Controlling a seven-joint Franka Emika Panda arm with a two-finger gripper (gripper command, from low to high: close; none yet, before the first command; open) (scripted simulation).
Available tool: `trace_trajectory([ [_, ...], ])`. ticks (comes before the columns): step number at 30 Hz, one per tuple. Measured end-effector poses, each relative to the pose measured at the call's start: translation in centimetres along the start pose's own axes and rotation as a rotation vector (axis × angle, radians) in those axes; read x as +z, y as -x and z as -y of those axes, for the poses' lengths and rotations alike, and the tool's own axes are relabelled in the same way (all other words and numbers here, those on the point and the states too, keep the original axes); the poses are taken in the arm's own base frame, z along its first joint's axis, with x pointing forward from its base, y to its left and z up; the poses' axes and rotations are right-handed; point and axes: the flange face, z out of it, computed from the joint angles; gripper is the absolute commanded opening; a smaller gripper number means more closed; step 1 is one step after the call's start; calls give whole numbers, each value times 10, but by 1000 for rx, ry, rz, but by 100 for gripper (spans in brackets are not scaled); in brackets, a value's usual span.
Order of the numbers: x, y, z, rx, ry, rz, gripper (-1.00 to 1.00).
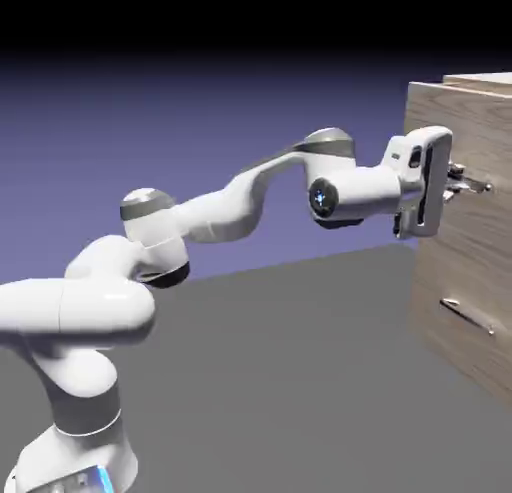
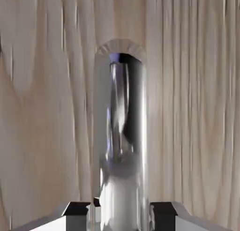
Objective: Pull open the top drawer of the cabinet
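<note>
The cabinet (image 1: 470, 311) stands at the exterior view's right, tall and light-brown with wood grain. Its top drawer (image 1: 450, 116) carries a thin silver bar handle (image 1: 474, 184). My gripper (image 1: 457, 177) reaches level against that drawer front and is shut on the handle. In the hand view the silver handle (image 2: 123, 145) runs up the middle, large, between my two grey fingertips (image 2: 76, 210), which press on either side of it. Wood grain of the top drawer (image 2: 42, 108) fills the rest of that view.
A lower drawer (image 1: 470, 356) with its own silver bar handle (image 1: 467, 317) sits beneath the top one. The grey table (image 1: 280, 381) stretches from my base to the cabinet's foot.
</note>
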Motion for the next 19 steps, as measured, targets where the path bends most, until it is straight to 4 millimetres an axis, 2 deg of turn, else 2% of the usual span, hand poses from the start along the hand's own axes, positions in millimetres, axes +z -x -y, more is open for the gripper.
trace_trajectory([
  [7, -75, 0, 0, 0, 0, 0, -100],
  [15, -170, 0, 0, 0, 0, 0, -100],
  [16, -177, 0, 0, 0, 1, 0, 100],
  [18, -177, 0, 0, 0, 2, -2, 100],
  [19, -190, -1, 0, -2, 3, -3, 100],
])
